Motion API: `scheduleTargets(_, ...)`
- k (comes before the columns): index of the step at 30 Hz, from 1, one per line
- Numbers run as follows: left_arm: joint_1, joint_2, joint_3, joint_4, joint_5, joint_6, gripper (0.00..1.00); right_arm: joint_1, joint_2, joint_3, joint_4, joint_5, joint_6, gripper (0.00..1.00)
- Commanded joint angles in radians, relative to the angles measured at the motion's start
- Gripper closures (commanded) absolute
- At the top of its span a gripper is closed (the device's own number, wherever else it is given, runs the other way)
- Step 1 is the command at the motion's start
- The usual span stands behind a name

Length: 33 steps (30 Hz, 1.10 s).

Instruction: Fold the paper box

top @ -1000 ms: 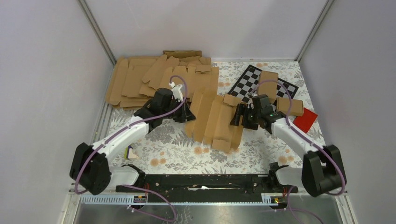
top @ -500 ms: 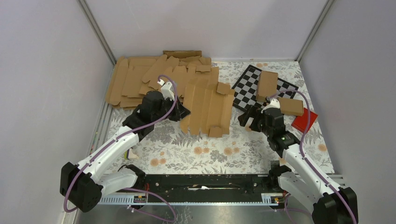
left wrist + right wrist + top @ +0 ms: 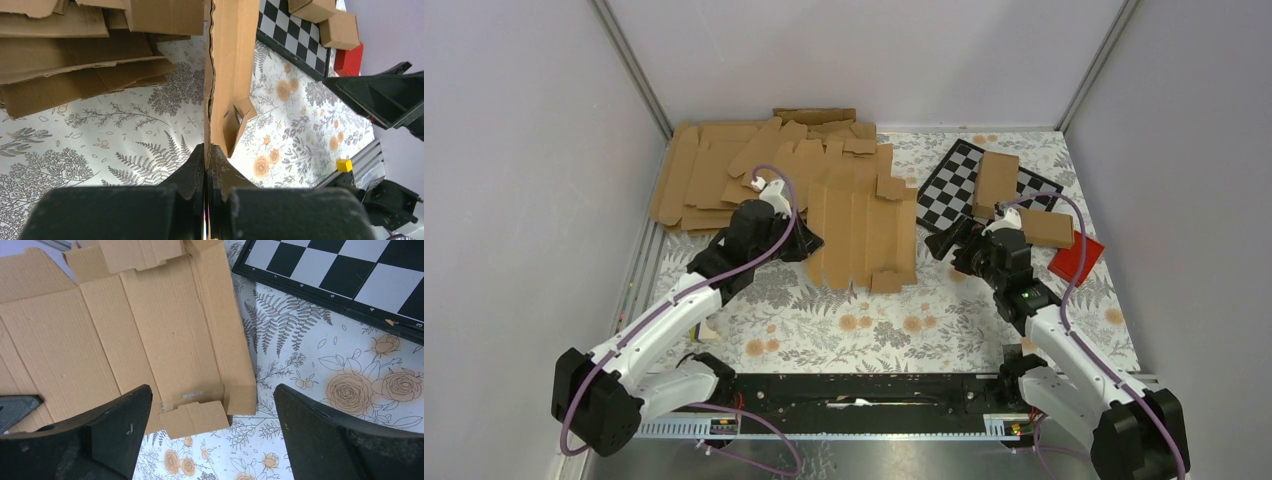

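1. Jaws first: the left gripper (image 3: 207, 150) has its jaws pressed tight together on the 9 o'clock edge of the paper box (image 3: 864, 225), pinching only a thin margin of card. The right gripper (image 3: 944, 245) stands spread wide and empty just beside the sheet's 3 o'clock edge, not touching it.
2. The paper box sits near the table's centre, a little toward 12 o'clock. It has the stack of flat blanks (image 3: 724, 170) at 10 o'clock, the checkerboard (image 3: 969, 180) at 2 o'clock and the red block (image 3: 1076, 257) at 3 o'clock.
3. Risks, as I judge them:
   - With one narrow pinch on one edge, the sheet could swing about that point or slide out when pushed from the other side.
   - Its far flaps lie close to the stack of blanks, so a nudge toward 11 o'clock could snag them there.
   - If the spread jaws shut across a panel instead of along a crease, the card could kink in the wrong place.
   - The small tab at the sheet's 5 o'clock corner sticks up and could be crushed.
4. The sheet is plain brown corrugated card and mostly unfolded. Parallel creases run from 12 to 6 o'clock, dividing it into long panels with short flaps at both ends. From the left wrist it shows nearly edge-on and looks raised off the floral cloth (image 3: 75, 145).
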Motion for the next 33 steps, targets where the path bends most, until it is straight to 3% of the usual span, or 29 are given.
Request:
scheduleTargets(1, 0.000, 0.030, 0.032, 0.039, 0.083, 0.054, 1.00, 0.006, 0.017, -0.001, 0.045, -0.010, -0.002, 0.00)
scheduleTargets(9, -0.001, 0.108, 0.019, 0.086, 0.243, 0.086, 1.00, 0.006, 0.276, 0.098, 0.002, -0.112, -0.053, 0.00)
scheduleTargets(18, -0.008, 0.155, 0.008, 0.071, 0.231, 0.096, 1.00, 0.004, 0.464, 0.131, 0.015, -0.052, -0.115, 0.09)
scheduleTargets(22, -0.013, 0.169, 0.004, 0.072, 0.225, 0.096, 1.00, 0.004, 0.515, 0.136, 0.033, -0.098, -0.105, 0.13)
scheduleTargets(26, -0.016, 0.178, 0.008, 0.072, 0.233, 0.093, 1.00, 0.004, 0.519, 0.140, 0.062, -0.217, -0.108, 0.25)
scheduleTargets(33, -0.026, 0.132, -0.020, 0.154, 0.259, 0.068, 1.00, 0.006, 0.443, 0.146, 0.036, -0.262, -0.147, 0.55)
